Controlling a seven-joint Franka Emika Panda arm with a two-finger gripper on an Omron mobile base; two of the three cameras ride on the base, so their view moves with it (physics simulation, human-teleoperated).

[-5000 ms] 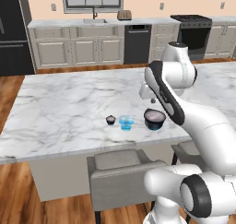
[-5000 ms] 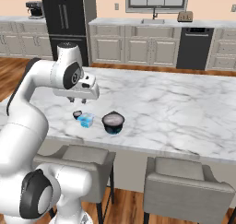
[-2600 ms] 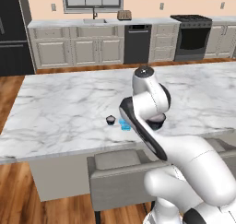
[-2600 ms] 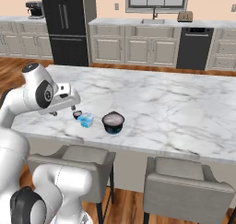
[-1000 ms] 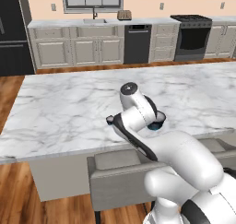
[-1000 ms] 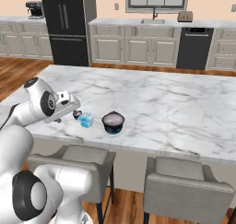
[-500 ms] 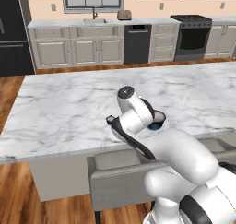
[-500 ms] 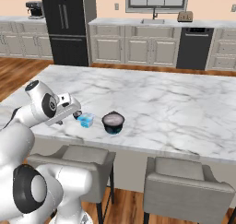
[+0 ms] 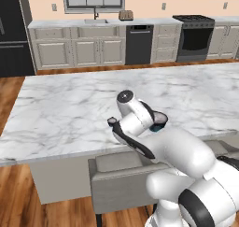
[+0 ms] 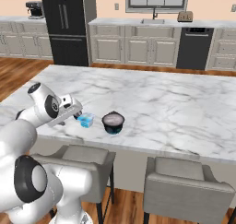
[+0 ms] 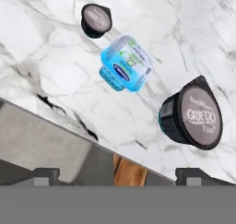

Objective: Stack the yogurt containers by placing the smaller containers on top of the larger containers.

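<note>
Marble, white with grey veins, is making up the kitchen island top [image 10: 175, 108] on which three yogurt containers are sitting in a short row near the stool-side edge. Counted out, they are one wide dark tub with a pale grey lid [image 11: 192, 114], one translucent light-blue cup with a printed label [image 11: 126, 64] and one tiny dark cup with a pale top [image 11: 96, 20]. In the hand view the blue cup is lying between the other two, apart from both, with clear marble on each side; nothing is stacked yet. That spacing is probably leaving room for the fingers to close around one cup without bumping its neighbours.

The white arm's two-finger gripper [image 10: 73, 109] is hanging low over the near end of the row, just beside the tiny cup and the blue cup in the right base view. Its jaws are standing wide apart and are holding nothing, their dark tips framing the bottom of the hand view. The hand seems to be lining up over the smaller cups, most likely to pick one for placing on the wide tub, which is sitting upright with its flat lid offering a landing place.

Two grey upholstered stools [image 10: 189, 181] are standing under the island's edge.
</note>
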